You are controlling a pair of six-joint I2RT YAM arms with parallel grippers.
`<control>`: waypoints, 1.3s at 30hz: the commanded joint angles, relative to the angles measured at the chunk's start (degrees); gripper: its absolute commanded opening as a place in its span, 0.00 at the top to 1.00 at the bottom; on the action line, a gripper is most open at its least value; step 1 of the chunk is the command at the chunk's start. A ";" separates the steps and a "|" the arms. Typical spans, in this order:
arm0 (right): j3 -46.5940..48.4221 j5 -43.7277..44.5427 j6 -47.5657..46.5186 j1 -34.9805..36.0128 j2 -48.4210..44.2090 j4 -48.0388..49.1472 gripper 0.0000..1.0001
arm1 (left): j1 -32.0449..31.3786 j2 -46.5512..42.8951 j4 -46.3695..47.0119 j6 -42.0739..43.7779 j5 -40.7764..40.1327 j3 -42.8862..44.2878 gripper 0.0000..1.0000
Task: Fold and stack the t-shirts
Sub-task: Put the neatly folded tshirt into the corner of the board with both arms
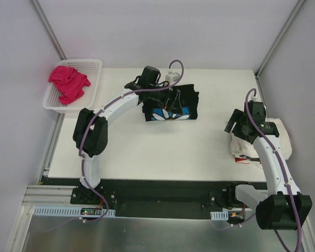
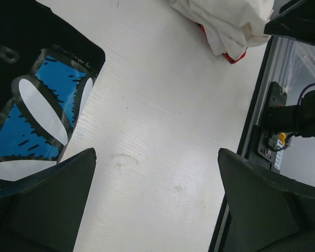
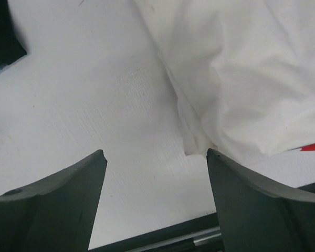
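Desk [image 1: 147, 152]: white, two arms working over it.

Mesh basket [image 1: 52, 102]: far left corner, partly off the desk edge. The pink t-shirt [image 1: 68, 83] lies in it, crumpled and not yet folded.

Cream-white pile [image 1: 284, 142]: at the right edge of the desk, folded and stacked. A red strip [image 2: 233, 56] shows under its near side; cannot tell what it belongs to.

Black t-shirt [image 1: 189, 97]: far centre, folded to a small rectangle, with the blue daisy patch facing up on its near side.

Left hand [image 2: 156, 155]: fully open, holding nothing, hovering over the near middle part of the black t-shirt.

Right hand [image 3: 155, 155]: fingers apart with only bare desk between them, holding nothing. It hangs well above the desk at the left side of the pile, one finger above the hem.

Risks, as I judge them:
- The right finger is still well above the loose hem. A sideways move lower down could snag it and drag the top layer out of its fold.
- The pile sits close to the desk's right edge, so a push from the left could send it over.
- If the left hand pinches only the black t-shirt's top layer, the fold could open on lifting.
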 commanded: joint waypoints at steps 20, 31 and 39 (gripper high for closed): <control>-4.09 4.21 0.66 -10.64 1.36 -4.30 0.12 | 0.04 -6.09 -2.52 6.94 -2.42 -5.02 0.01; -4.09 -1.06 4.88 -11.34 16.82 3.09 0.14 | 1.09 -3.10 -2.70 7.03 -0.49 -4.31 0.01; -3.13 -0.80 5.06 -11.34 22.11 5.11 0.14 | 1.89 -2.40 -4.45 7.56 0.39 -2.91 0.01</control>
